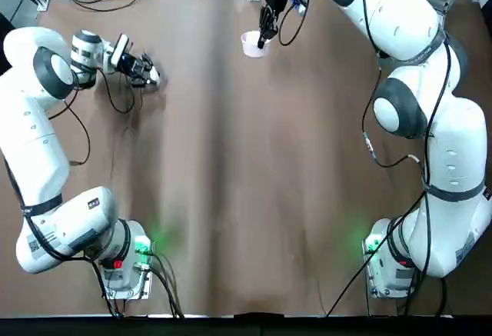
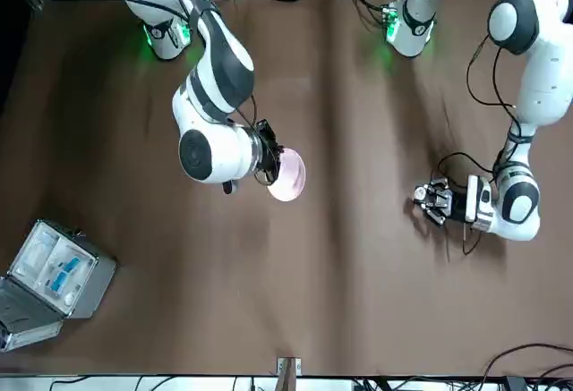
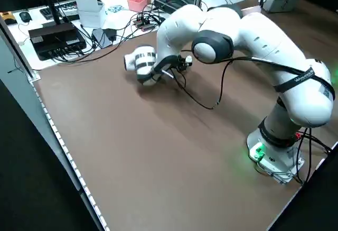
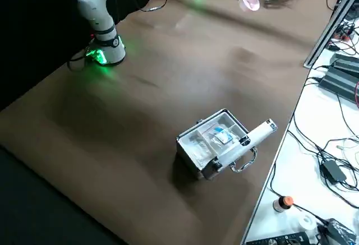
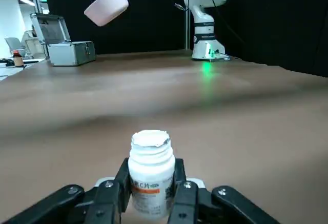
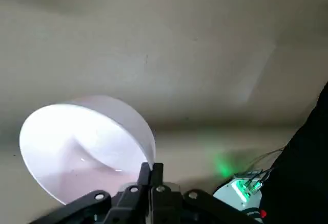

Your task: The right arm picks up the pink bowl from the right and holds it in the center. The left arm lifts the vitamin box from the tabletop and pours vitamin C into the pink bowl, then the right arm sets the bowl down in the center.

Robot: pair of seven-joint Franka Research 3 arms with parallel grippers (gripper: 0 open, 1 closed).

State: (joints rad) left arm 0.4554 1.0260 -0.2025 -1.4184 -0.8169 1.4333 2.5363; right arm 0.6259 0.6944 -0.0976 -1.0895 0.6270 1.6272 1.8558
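Clamping pale pink bowl (image 6: 84,147) by rim, right claw (image 6: 151,175); left claw (image 5: 151,190) pinching white vitamin box (image 5: 150,171).

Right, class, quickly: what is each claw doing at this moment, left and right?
Left claw: closed on the vitamin box.
Right claw: closed on the pink bowl rim, bowl held in the air.

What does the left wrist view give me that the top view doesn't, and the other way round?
Left wrist view only: the vitamin box upright between the left claw fingers, its orange label readable, and the grey case with its lid up. Top view only: both arm bases and the pink bowl's position near the far edge around the table's middle, with the left claw far off at the left. Both show the right claw holding the bowl by its rim.
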